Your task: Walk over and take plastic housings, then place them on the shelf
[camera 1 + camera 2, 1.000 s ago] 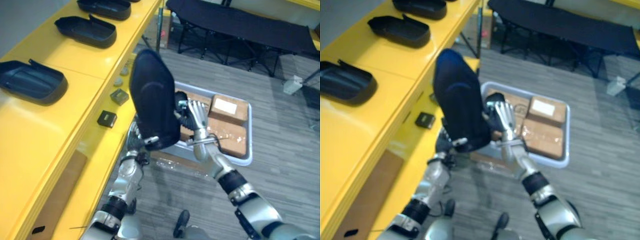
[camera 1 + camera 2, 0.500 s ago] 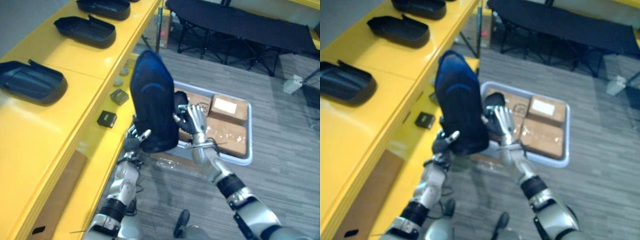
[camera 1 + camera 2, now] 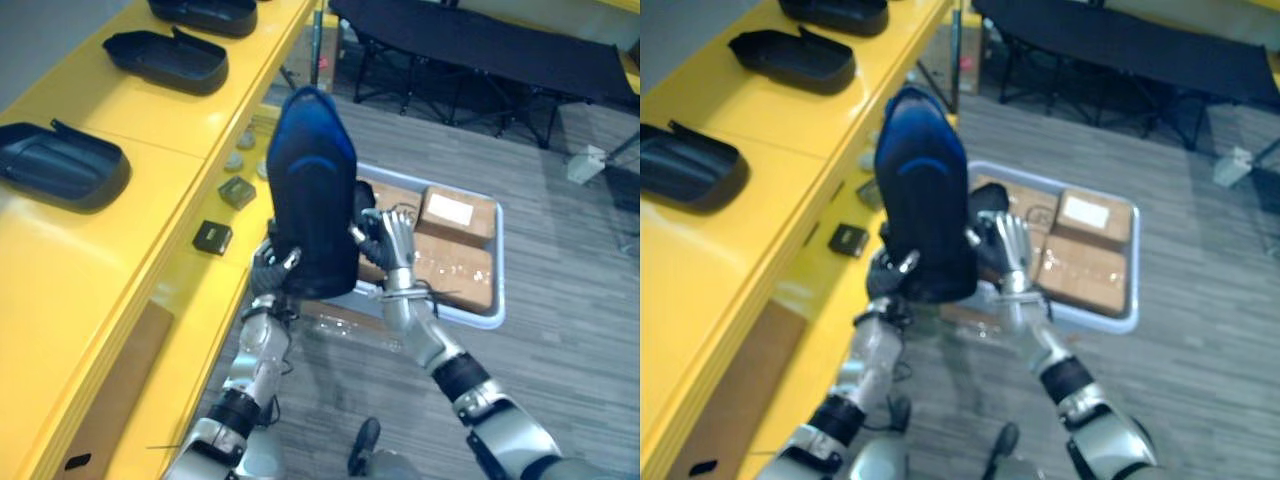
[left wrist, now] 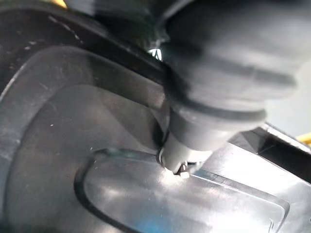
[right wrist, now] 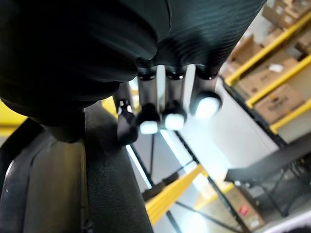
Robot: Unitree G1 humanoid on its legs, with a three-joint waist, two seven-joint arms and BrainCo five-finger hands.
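Standing upright: dark, domed plastic housing [image 3: 312, 195], blue sheen.

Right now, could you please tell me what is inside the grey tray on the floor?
Brown cardboard boxes lie side by side in the tray. Its left part is partly hidden behind the plastic housing and the right hand, but the end of another black plastic housing shows between them.

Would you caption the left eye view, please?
Left robot hand and right robot hand hold dark plastic housing upright beside yellow shelf.
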